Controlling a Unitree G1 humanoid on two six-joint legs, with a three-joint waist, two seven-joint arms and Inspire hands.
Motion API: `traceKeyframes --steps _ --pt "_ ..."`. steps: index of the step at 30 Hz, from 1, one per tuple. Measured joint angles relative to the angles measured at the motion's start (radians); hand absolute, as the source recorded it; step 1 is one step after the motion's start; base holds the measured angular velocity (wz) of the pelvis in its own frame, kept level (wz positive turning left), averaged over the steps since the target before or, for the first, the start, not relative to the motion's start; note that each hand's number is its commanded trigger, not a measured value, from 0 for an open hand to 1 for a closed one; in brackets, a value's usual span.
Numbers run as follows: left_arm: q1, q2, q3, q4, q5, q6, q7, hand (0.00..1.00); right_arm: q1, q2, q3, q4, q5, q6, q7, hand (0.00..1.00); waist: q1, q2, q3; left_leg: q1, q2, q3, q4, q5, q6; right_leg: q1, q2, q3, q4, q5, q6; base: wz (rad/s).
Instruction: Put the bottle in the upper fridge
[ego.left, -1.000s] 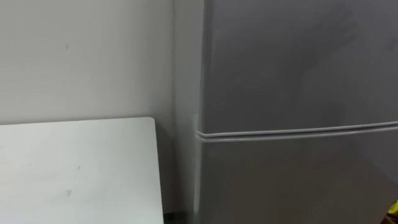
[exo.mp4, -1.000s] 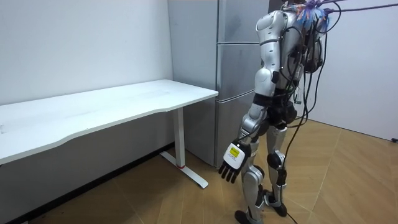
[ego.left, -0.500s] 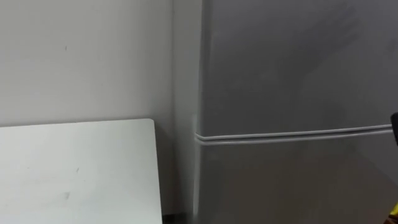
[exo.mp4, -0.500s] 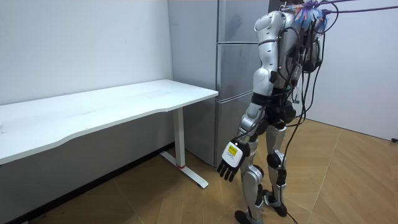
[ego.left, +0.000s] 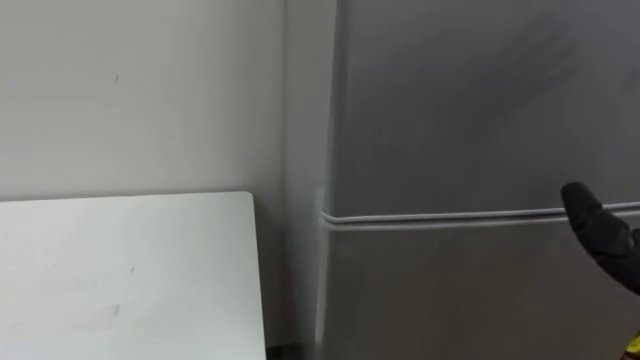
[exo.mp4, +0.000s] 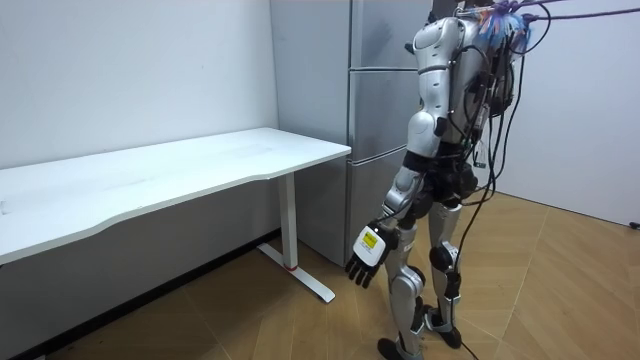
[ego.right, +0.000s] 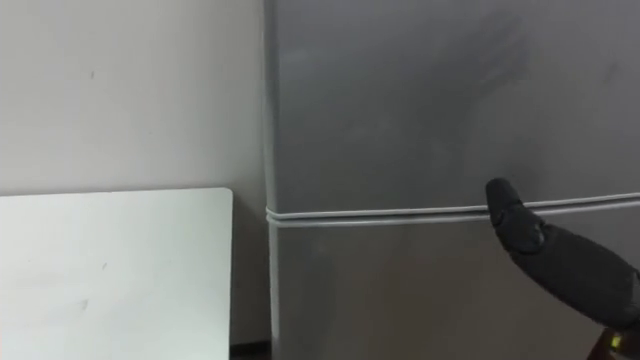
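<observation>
Two grey doors, both shut, are facing the robot: the fridge (ego.left: 480, 110) is taking up the eye views from 12 round to 5 o'clock. A pale seam (ego.left: 450, 215) is running level between the upper and lower door. The fridge's left edge is standing straight up just right of centre.

A bare white wall (ego.left: 140, 90) is covering 9 to 11 o'clock. Below it, at 8 o'clock, a white table (ego.left: 120, 270) is lying with its right edge near the fridge, and a narrow dark gap is separating the two.

In the room view the robot is standing upright, close to the fridge front and beside the table's end. Open wooden floor (exo.mp4: 560, 290) is spreading toward the room view's right.

Its left hand (exo.mp4: 368, 256) is hanging low at its side with loose, spread fingers, holding nothing.

Its right hand (ego.right: 560, 262) is showing at 4 o'clock, its dark tip lying over the seam. Whether it is open or closed cannot be told.

A yellow sliver (ego.left: 634, 336) is sitting at the bottom right corner, too small to identify. Where the bottle is cannot be told.
</observation>
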Motion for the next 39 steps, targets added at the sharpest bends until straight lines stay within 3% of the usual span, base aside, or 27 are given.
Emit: traceKeyframes --steps 3,5,7,13,20,24,31,39 --pt "-0.003 0.001 0.003 -0.001 0.012 0.002 0.008 0.00 -0.001 0.000 0.003 0.009 -0.038 0.026 0.014 0.00 0.020 -0.004 0.0018 -0.004 0.000 -0.002 0.001 0.000 0.000 -0.007 0.000 0.000 0.001 0.000 0.000 0.00" --pt "-0.006 0.003 0.003 -0.003 0.022 0.013 0.006 0.00 -0.014 0.000 0.005 0.010 -0.068 0.034 0.028 0.00 0.031 -0.010 -0.0022 -0.018 0.000 -0.004 0.003 0.000 0.000 -0.014 -0.001 -0.002 0.006 0.000 0.000 0.00" --pt "-0.005 0.004 0.003 -0.002 0.023 0.018 -0.010 0.00 -0.062 -0.001 0.028 0.039 -0.071 0.042 0.039 0.00 0.038 -0.011 0.0006 -0.018 0.000 -0.006 0.006 0.000 0.000 -0.013 -0.001 -0.005 0.006 0.001 -0.001 0.05" --pt "-0.004 0.006 0.006 -0.006 0.054 0.040 -0.051 0.00 -0.072 -0.005 0.034 0.045 -0.071 0.067 0.088 0.00 0.056 -0.017 0.0059 -0.017 0.000 -0.027 0.011 0.000 0.000 0.003 -0.001 -0.031 -0.011 0.002 -0.001 0.12" --pt "-0.012 0.009 0.023 -0.015 0.060 0.065 -0.062 0.00 -0.115 -0.031 0.032 0.131 -0.124 0.074 0.116 0.00 0.053 -0.012 0.0061 -0.017 0.001 -0.029 0.018 0.000 0.000 0.018 -0.001 -0.030 -0.011 0.007 -0.003 0.00" --pt "-0.013 0.009 0.027 -0.042 0.082 0.079 -0.070 0.00 -0.153 -0.066 0.031 0.236 -0.210 0.077 0.116 0.00 0.058 -0.013 0.0061 -0.020 0.002 -0.029 0.016 0.000 0.001 0.017 -0.001 -0.031 -0.010 0.019 -0.004 0.00" --pt "-0.017 0.020 0.046 -0.051 0.099 0.120 -0.100 0.00 -0.167 -0.069 0.030 0.300 -0.311 0.122 0.117 0.00 0.060 -0.031 -0.0035 -0.019 0.001 -0.040 0.026 0.003 0.003 0.019 -0.005 -0.046 -0.010 0.022 -0.005 0.04" --pt "-0.009 0.040 0.034 -0.135 0.100 0.171 -0.091 0.00 -0.212 -0.093 0.041 0.437 -0.372 0.115 0.117 0.00 0.055 -0.037 -0.0029 -0.018 0.000 -0.055 0.044 0.003 0.004 0.035 -0.006 -0.055 -0.016 0.026 -0.005 0.03"
